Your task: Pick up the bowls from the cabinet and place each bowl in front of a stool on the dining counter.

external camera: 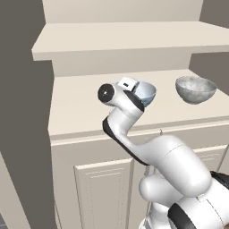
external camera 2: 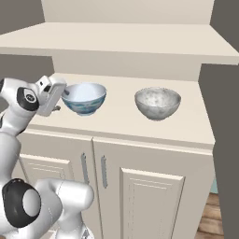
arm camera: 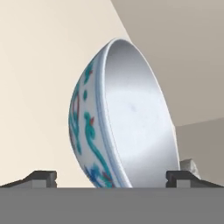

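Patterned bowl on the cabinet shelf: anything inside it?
The patterned bowl looks empty: the hand view shows a bare white inside. Its lowest part sits behind the near rim and cannot be checked.

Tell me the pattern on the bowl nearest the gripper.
White bowl with teal-blue scrolls and small red marks; clearest in the hand view.

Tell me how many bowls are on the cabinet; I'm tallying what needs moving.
2. The patterned bowl sits left on the cabinet shelf, the grey speckled bowl to its right.
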